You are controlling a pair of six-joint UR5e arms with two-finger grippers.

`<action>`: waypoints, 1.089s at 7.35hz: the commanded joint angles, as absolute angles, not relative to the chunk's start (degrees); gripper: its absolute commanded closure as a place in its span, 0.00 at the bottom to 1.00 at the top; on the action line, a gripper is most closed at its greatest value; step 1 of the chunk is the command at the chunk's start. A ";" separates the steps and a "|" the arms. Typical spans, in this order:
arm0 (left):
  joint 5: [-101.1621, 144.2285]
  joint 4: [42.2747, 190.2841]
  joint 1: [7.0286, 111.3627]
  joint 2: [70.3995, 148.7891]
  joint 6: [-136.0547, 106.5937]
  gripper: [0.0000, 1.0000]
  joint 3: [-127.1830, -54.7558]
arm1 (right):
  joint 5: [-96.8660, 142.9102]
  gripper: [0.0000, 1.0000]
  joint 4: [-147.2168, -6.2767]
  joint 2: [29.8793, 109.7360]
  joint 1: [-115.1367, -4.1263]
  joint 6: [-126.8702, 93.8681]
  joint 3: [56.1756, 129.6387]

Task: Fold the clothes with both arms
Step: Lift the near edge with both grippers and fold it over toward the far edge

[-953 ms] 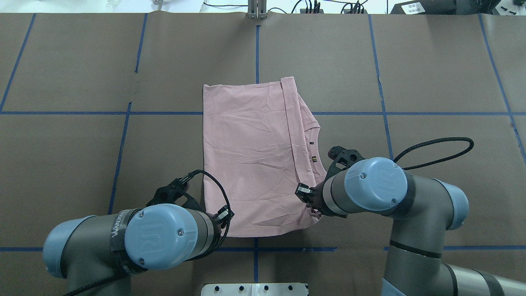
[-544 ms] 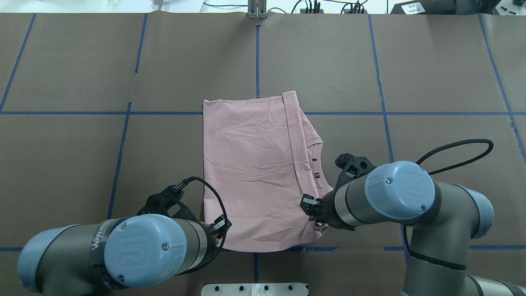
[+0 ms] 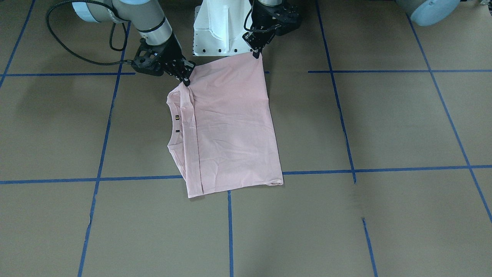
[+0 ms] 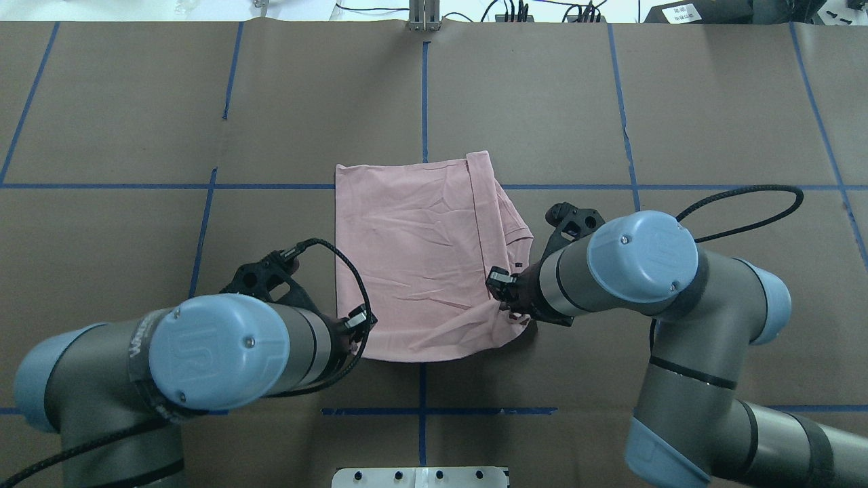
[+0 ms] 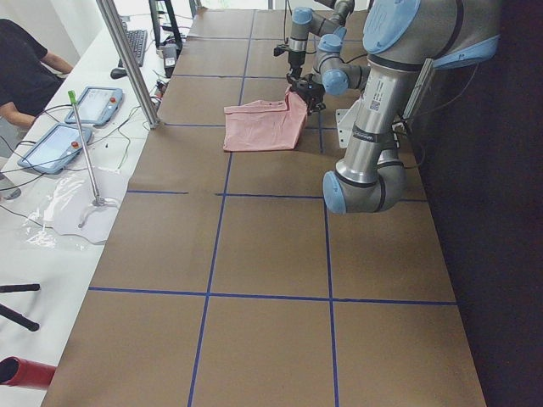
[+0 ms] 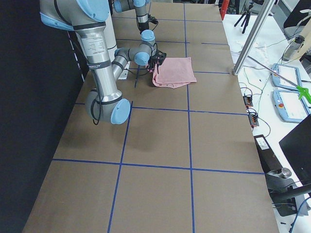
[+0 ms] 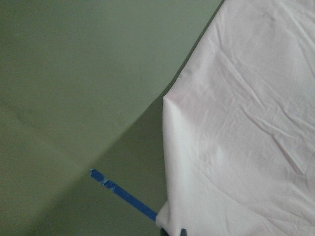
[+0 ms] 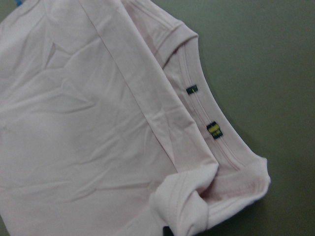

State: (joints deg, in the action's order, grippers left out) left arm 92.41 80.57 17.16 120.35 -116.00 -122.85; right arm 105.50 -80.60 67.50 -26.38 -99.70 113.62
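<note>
Pale pink cotton T-shirt [image 4: 413,251], already narrowed to a rectangle, lies on the brown paper-covered tabletop [image 4: 610,122], midway along its width and nearer the robot-side edge than the far edge. Left tool [image 3: 256,53] is clenched on the robot-side corner at the plain folded side. Right tool [image 3: 187,80] is clenched on the robot-side corner by the neck band [image 8: 231,152], where the cloth bunches into a roll. Both corners sit raised off the paper, with the edge sagging between them; the far half lies flat. Judgement: crosswise fold in hand, lift stage. Next move calls for carrying both corners level and at equal pace toward the far edge, laying them on the far corners, then letting go. Uneven pace would likely skew the crease. Hard to make out: overhead, the wrists cover both tools' tips; the wrist cameras show mostly cloth and bare tabletop; any print is out of sight; the text on the two small neck labels [image 8: 214,129] is unreadable.
</note>
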 commanded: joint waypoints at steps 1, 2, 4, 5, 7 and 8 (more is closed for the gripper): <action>92.46 89.86 22.49 120.41 -113.20 1.00 -113.87 | 105.47 1.00 -79.55 61.73 -30.92 -97.73 105.69; 92.37 95.05 23.28 120.50 -113.29 1.00 -109.56 | 105.47 1.00 -75.19 60.48 -31.72 -97.73 101.73; 92.37 96.24 25.04 120.76 -113.38 1.00 -108.02 | 105.38 1.00 -69.19 60.38 -32.86 -97.73 96.61; 92.37 96.50 27.49 122.59 -113.29 1.00 -106.28 | 105.47 1.00 -69.17 58.12 -35.13 -97.73 94.24; 92.37 103.30 33.90 128.90 -110.16 1.00 -92.72 | 105.99 1.00 -68.21 47.25 -39.09 -96.69 79.09; 92.37 110.67 35.67 130.33 -109.08 0.60 -84.02 | 105.91 1.00 -61.76 44.85 -40.59 -96.59 71.27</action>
